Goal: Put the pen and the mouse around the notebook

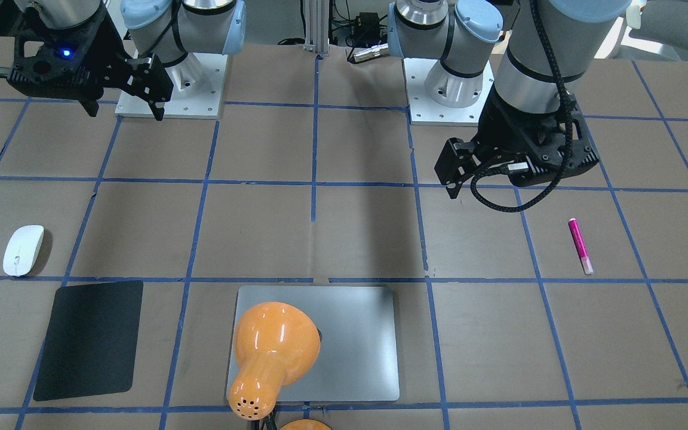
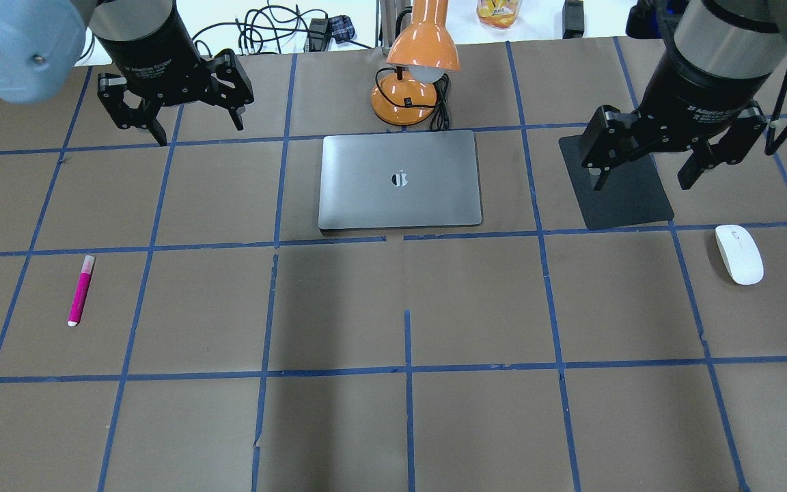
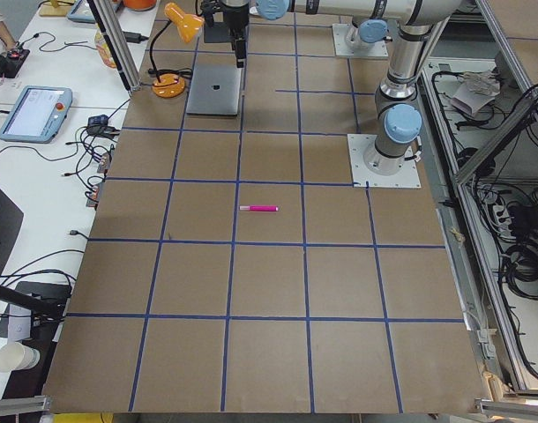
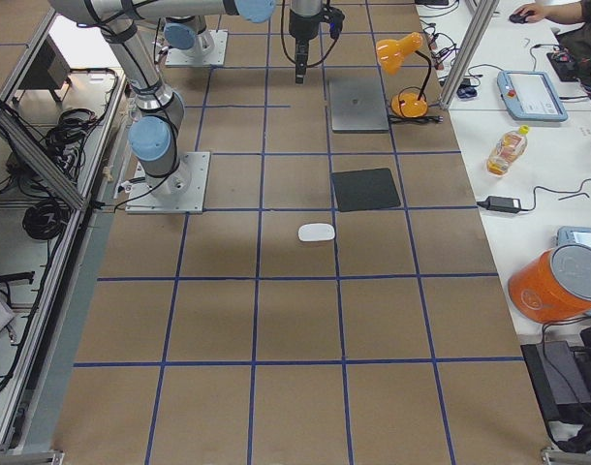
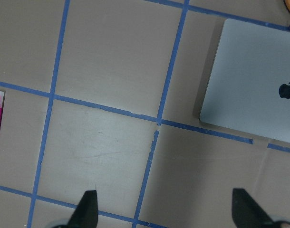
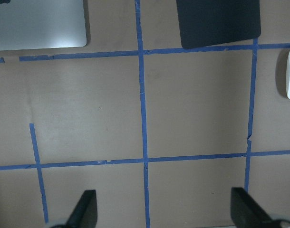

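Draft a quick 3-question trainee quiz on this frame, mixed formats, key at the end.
1. True or false: the pen touches the notebook.
2. Which thing lies nearest the mouse? A) black mouse pad B) pen C) notebook
3. Fill in: the left claw and right claw are both ___ and hold nothing.

Key: 1 false, the pen lies well apart from it on the robot's left side; 2 A; 3 open.
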Robot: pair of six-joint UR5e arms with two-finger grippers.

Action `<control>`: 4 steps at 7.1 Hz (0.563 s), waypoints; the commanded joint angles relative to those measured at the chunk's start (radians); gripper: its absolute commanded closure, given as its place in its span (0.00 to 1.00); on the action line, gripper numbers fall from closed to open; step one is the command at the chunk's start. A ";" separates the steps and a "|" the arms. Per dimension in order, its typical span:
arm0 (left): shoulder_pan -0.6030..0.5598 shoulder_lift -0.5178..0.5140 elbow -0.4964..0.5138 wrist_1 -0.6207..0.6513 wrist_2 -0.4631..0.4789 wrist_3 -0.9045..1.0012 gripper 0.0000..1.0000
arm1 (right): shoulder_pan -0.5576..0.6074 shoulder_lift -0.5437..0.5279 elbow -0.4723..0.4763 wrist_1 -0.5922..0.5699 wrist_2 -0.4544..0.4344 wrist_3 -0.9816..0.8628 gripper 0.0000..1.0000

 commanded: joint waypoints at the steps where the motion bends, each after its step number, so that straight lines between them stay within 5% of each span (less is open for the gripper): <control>1: 0.000 0.000 -0.002 0.002 0.002 0.000 0.00 | 0.000 0.001 0.001 0.000 -0.001 0.000 0.00; 4: 0.000 0.000 -0.002 0.002 0.002 0.000 0.00 | 0.000 0.001 0.001 0.000 -0.006 0.000 0.00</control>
